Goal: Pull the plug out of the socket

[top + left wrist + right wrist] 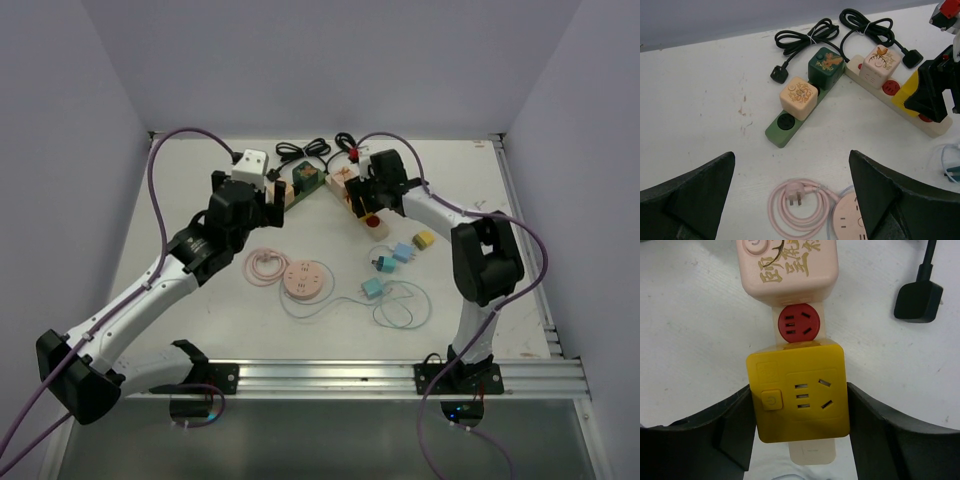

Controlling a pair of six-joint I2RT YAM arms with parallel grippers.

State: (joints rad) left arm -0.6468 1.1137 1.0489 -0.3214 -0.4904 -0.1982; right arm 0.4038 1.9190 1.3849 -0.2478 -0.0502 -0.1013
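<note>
A yellow cube plug (799, 390) sits on a cream power strip (812, 452) below a red socket (798, 323) and a pink cube plug (788, 265). My right gripper (800, 412) is shut on the yellow cube, one finger on each side. In the top view the right gripper (368, 200) covers the strip (350, 205) at the back centre. The left wrist view shows the yellow cube (905, 92) under the right fingers. My left gripper (791, 165) is open and empty, above bare table near a green strip (787, 125); in the top view it (268, 205) is left of the strips.
The green strip carries a beige cube (799, 96) and a dark green cube (826, 65). A pink round socket (303, 280) with a coiled pink cord (795, 202) lies at centre. Small blue, yellow and teal cubes (402, 252) lie right of it. Black cords (305, 150) lie at the back.
</note>
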